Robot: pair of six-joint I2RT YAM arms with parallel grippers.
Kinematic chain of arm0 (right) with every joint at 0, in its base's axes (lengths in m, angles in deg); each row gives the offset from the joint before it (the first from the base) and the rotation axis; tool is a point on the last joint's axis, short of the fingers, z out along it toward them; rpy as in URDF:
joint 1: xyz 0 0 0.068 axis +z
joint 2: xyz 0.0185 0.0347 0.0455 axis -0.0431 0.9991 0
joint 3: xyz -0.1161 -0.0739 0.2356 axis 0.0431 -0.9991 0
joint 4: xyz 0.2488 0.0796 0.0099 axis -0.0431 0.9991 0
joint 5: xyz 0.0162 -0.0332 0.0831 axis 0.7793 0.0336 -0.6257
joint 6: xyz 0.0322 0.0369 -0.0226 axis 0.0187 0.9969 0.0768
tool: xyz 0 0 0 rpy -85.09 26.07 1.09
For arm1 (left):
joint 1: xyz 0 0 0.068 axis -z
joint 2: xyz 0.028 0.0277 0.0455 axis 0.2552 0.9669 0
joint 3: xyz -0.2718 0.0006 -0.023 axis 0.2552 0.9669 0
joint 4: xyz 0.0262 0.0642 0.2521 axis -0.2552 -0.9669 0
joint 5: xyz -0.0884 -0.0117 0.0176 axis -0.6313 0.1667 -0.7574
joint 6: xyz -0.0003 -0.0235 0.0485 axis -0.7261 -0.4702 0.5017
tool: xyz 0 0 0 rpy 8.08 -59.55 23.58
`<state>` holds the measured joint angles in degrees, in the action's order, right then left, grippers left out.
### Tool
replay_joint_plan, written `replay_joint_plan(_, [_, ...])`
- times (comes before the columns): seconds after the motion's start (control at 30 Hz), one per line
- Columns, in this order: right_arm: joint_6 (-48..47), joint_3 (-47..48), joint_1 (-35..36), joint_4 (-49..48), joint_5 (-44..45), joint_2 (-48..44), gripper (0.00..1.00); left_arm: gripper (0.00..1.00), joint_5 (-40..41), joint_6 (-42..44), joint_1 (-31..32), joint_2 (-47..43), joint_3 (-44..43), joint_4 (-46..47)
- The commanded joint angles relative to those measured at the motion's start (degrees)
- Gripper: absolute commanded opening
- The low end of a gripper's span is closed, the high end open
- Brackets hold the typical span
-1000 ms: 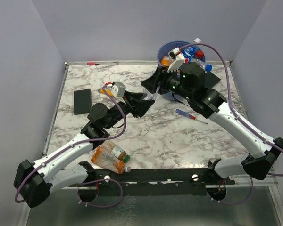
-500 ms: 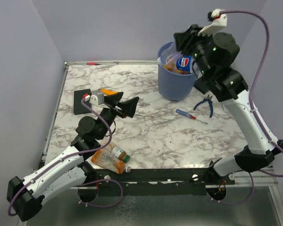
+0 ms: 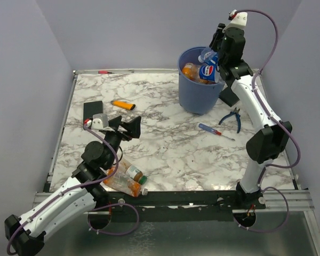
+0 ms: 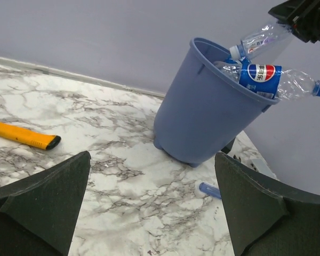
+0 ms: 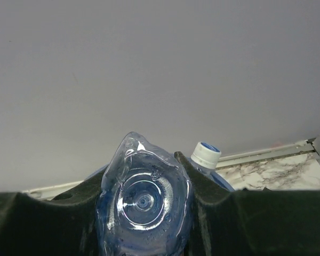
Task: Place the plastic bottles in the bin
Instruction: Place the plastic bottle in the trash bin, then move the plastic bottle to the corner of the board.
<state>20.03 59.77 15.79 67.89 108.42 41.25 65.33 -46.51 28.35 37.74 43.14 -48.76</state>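
Progress looks pretty far along imo. Blue bin (image 3: 194, 96) at the far right of the counter (image 3: 170, 149) is heaped with bottles, and a Pepsi bottle (image 3: 208, 72) sticks out over its rim. Right pincer (image 5: 144, 213) is pinching a clear crushed bottle (image 4: 261, 38) around its body, just above the bin's mouth, so that one isn't dropped yet. Left pincer (image 3: 125, 126) is spread wide with nothing in it. What's left: a small cluster of bottles (image 3: 125, 180) lying at the near edge, left of centre, close to the left arm.

The bottle (image 5: 144, 213) I hold is clear; the bin (image 4: 202, 117) is blue; the soda bottle (image 4: 261, 79) has a blue, red, white label; the surface (image 4: 122, 176) is grey-veined white marble.
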Motion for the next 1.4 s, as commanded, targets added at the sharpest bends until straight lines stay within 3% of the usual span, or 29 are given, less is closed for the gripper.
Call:
replay_joint_plan(0.0, [-1.0, 5.4, -1.0, -7.0, -1.6, 4.2, 0.30, 0.99, 4.9, 2.0, 0.1, -1.3, 0.7, -2.2])
replay_joint_plan(0.17, [-0.2, 8.0, -1.4, -3.3, -3.3, 8.7, 0.32, 0.99, 5.1, 0.4, 0.0, -0.3, 1.6, -1.8])
replay_joint_plan(0.3, [2.9, 7.9, -1.3, 0.8, -6.0, 9.5, 0.65, 0.99, 5.3, 0.0, 0.0, 0.6, 1.1, -2.6])
replay_joint_plan(0.4, [5.8, 5.3, -1.3, 1.0, -7.6, 7.8, 0.75, 0.99, 7.0, 0.1, 0.0, 0.7, 0.8, -3.9])
replay_joint_plan(0.77, [11.0, 2.9, -1.2, 5.7, -10.8, 0.0, 0.84, 0.99, 8.1, -1.2, 0.0, 0.5, 0.4, -5.6])
replay_joint_plan(0.97, [12.2, 2.8, -1.1, 8.6, -12.5, -7.2, 0.86, 0.99, 15.7, -6.4, 0.0, 0.4, -2.0, -14.3])
replay_joint_plan(1.17, [12.0, -7.2, 4.4, 9.4, -21.3, -18.6, 0.86, 0.99, 25.5, -24.1, 0.0, -1.3, -6.1, -34.8])
replay_joint_plan(1.37, [10.1, -25.5, 15.0, 8.7, -32.6, -28.9, 0.84, 0.99, 19.7, -41.5, 0.0, -0.3, -8.8, -51.6])
